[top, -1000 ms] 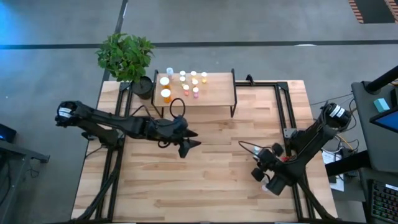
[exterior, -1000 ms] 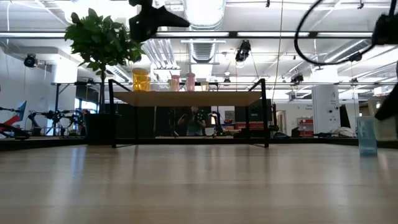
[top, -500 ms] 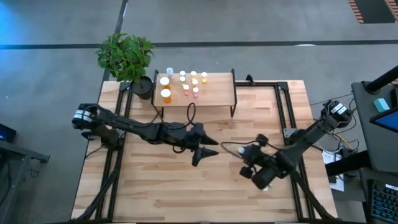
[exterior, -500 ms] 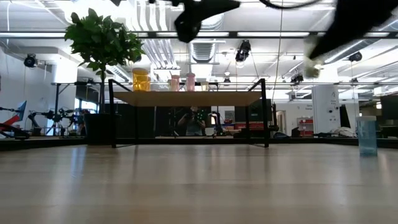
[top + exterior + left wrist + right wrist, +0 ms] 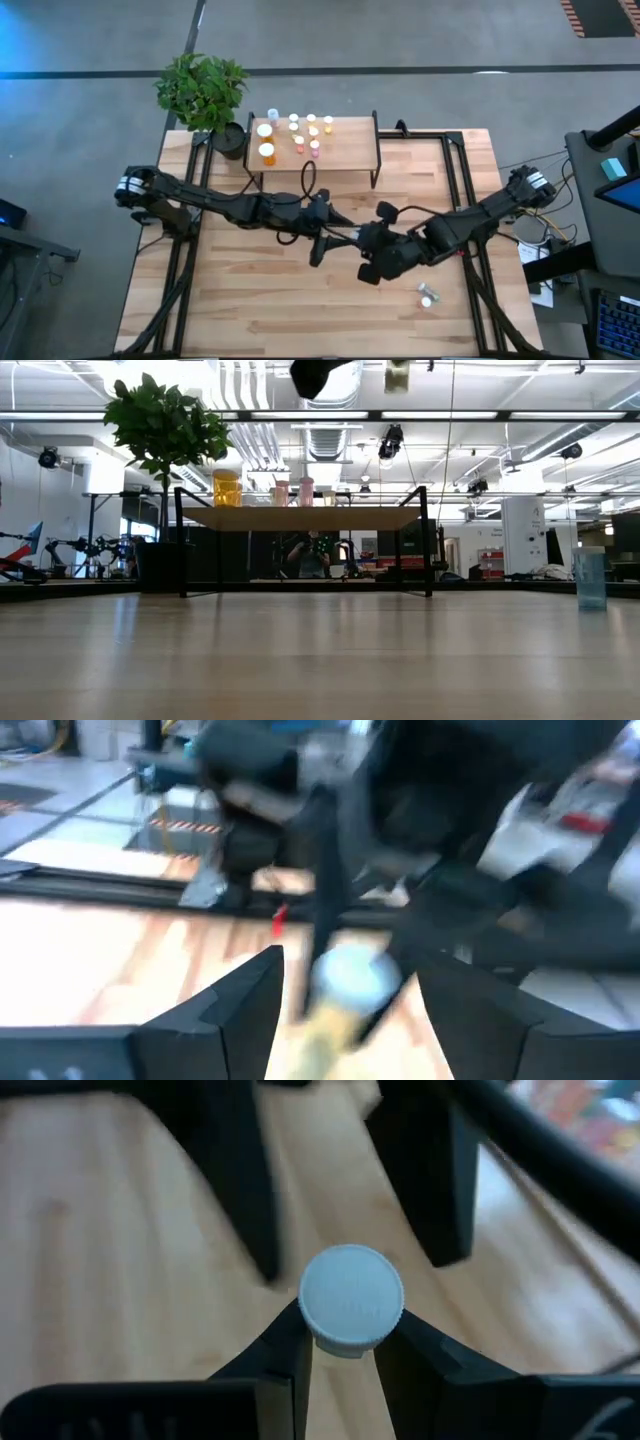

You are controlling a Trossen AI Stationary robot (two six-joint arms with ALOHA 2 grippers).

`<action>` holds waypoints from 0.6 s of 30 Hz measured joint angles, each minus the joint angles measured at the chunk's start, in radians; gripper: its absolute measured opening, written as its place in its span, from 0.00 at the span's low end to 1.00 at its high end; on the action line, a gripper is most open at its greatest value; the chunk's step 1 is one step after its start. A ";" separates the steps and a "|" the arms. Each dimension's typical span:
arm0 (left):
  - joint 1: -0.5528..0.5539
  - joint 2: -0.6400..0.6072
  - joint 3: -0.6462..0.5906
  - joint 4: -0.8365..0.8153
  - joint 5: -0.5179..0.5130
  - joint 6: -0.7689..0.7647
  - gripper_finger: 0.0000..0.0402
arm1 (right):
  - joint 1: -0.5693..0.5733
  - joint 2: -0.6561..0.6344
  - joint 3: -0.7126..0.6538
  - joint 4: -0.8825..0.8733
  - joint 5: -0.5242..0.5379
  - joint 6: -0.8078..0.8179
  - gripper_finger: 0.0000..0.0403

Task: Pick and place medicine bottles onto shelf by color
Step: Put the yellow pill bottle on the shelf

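My right gripper [image 5: 368,258] hangs over the middle of the table, shut on a small yellow-green bottle with a white cap [image 5: 351,1297], which shows high up in the low view [image 5: 397,374]. My left gripper [image 5: 322,243] faces it from the table's left, open, with its fingers [image 5: 240,1175] standing close on either side of the bottle's far end [image 5: 350,982]; whether they touch it I cannot tell. The light-wood shelf [image 5: 350,145] on black legs carries several orange, pink and pale bottles [image 5: 295,135] on its left two thirds. A teal bottle [image 5: 428,297] stands on the table. My right gripper pinches the bottle between its two fingers [image 5: 285,1350], just under the white cap [image 5: 345,1346]. The cap end points back toward the wrist, and the body runs forward out of sight. The bottle is lifted clear, well above the table.
A potted plant [image 5: 203,90] stands at the far left corner beside the shelf. The shelf's right third [image 5: 355,135] is bare board. Black frame rails [image 5: 455,180] run along the table's right side. The teal bottle [image 5: 590,575] stands near the right near corner.
My right gripper has swung from the table's right near corner toward the middle and the left gripper, carrying the bottle up with it. My left gripper moved right toward the table's middle, then held there. The teal bottle on the table stayed put.
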 joint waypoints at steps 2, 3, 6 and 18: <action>0.000 -0.004 0.000 -0.053 -0.016 0.005 0.53 | -0.007 0.000 0.029 -0.001 -0.035 -0.001 0.20; 0.000 -0.004 0.000 -0.062 -0.018 0.003 0.53 | -0.009 0.000 0.039 -0.009 -0.048 -0.005 0.20; -0.003 -0.006 0.001 -0.046 0.002 0.002 0.53 | -0.009 0.002 0.059 -0.009 -0.051 -0.021 0.20; -0.028 -0.006 0.003 -0.010 0.027 0.002 0.53 | -0.010 0.011 0.059 0.017 -0.127 0.015 0.20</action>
